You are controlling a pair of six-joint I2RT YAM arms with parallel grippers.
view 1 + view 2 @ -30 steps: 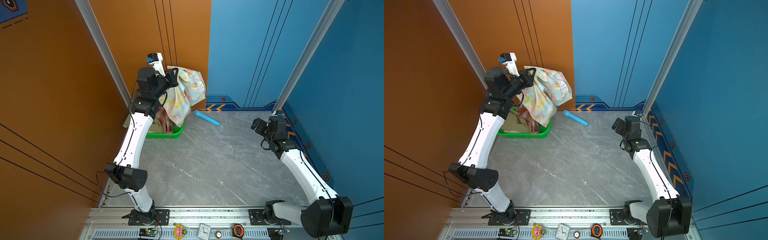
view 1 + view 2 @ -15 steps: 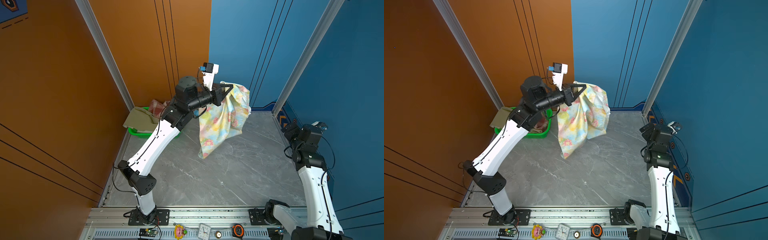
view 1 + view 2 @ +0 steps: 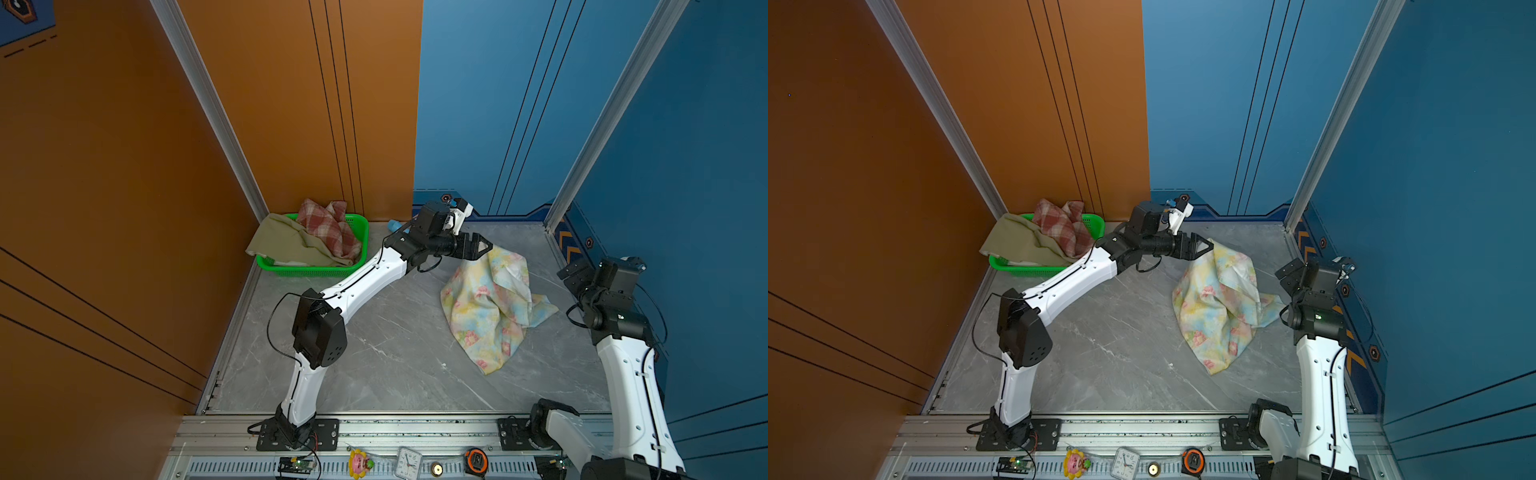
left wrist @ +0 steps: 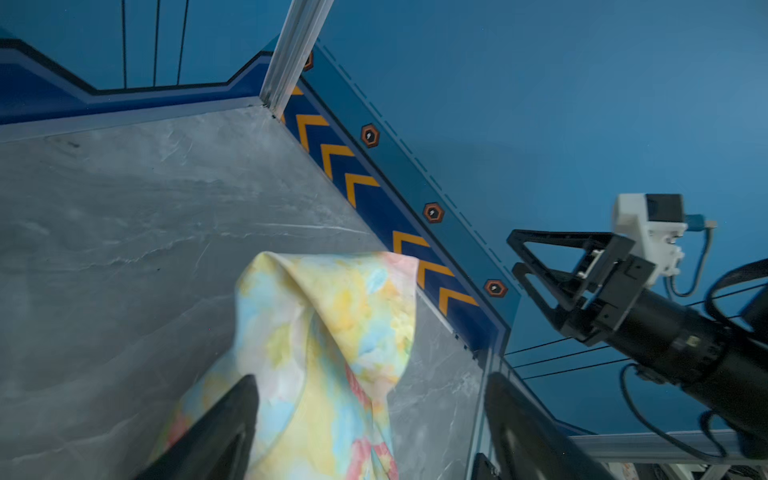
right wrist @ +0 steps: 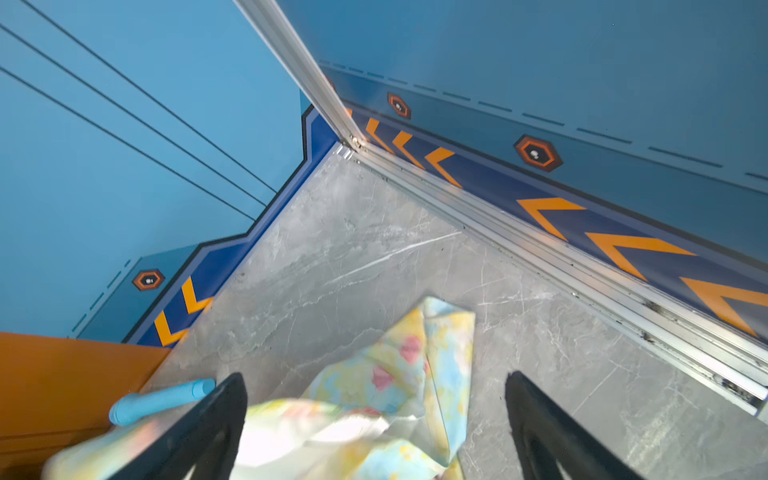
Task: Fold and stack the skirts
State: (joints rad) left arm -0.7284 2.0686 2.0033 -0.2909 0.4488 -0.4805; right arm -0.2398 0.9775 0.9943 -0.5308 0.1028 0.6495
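My left hand (image 3: 486, 248) hangs spread wide over the peak of the floral skirt (image 3: 486, 311), pinching nothing. My right hand (image 4: 513, 253) is spread too and empty, by the right edge of the tabletop (image 3: 374, 353). The skirt lies in a crumpled heap right of the middle of the tabletop, with one tip trailing toward the near edge. It looks thin, light and limp, so I would pinch two hem corners, one per hand, not the bunched middle. Its waistband is lost in the folds. The plaid skirt (image 3: 330, 226) and olive skirt (image 3: 286, 245) sit heaped in the basket (image 3: 311, 271) at the far left corner, their lower parts hidden.
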